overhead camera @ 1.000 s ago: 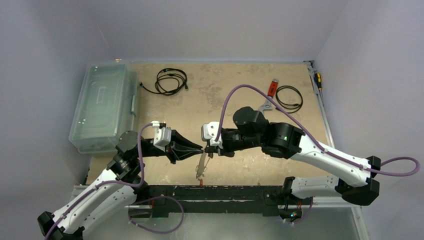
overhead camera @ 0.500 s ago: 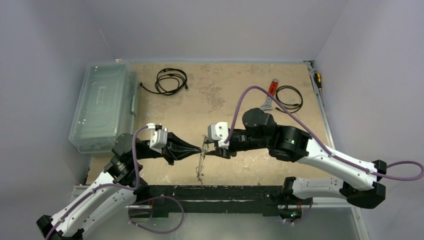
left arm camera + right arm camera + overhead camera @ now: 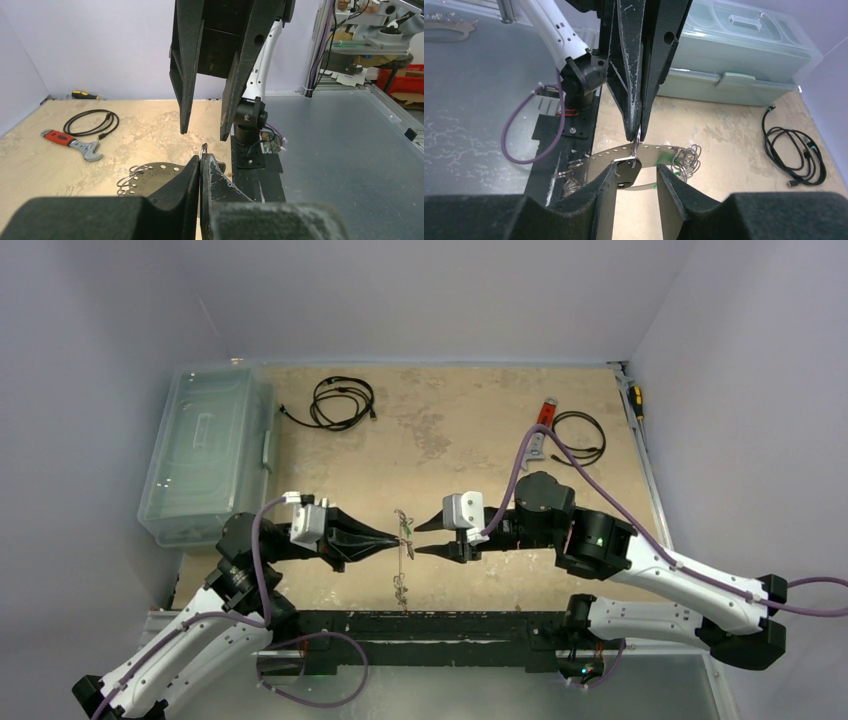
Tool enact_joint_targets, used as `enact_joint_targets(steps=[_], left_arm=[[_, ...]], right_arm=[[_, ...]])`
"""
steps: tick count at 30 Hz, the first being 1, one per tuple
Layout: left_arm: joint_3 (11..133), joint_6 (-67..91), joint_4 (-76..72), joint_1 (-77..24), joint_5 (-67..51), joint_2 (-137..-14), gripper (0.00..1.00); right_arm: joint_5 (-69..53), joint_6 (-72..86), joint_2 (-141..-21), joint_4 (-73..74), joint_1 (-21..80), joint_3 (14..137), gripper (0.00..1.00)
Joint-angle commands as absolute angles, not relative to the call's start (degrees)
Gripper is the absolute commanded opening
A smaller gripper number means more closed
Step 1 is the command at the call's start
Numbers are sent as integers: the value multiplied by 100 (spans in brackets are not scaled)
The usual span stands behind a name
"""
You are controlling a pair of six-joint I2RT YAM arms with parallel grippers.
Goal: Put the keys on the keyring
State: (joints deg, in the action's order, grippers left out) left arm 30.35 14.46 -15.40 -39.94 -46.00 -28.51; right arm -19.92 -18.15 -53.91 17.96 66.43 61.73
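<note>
No text, label, brand, number or sign could be read in any view. The clear lidded box [image 3: 205,452] at the far left had a raised rectangle moulded into its lid, but no lettering on it could be made out. The red-handled wrench [image 3: 70,142] at the far right was too small to show whether it carried any marking.
</note>
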Motion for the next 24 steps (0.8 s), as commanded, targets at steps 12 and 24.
enact_joint_targets(steps=[12,24], left_arm=[[3060,1515,-1828,-4023,-4501,-2727,0],[3050,1505,-1828,-4021,-4403,-2651,0]], right_arm=[[-2263,-1696,-5645,1269,6664,6263,26],[-2290,-1696,-5684,1322,6670,6192,4]])
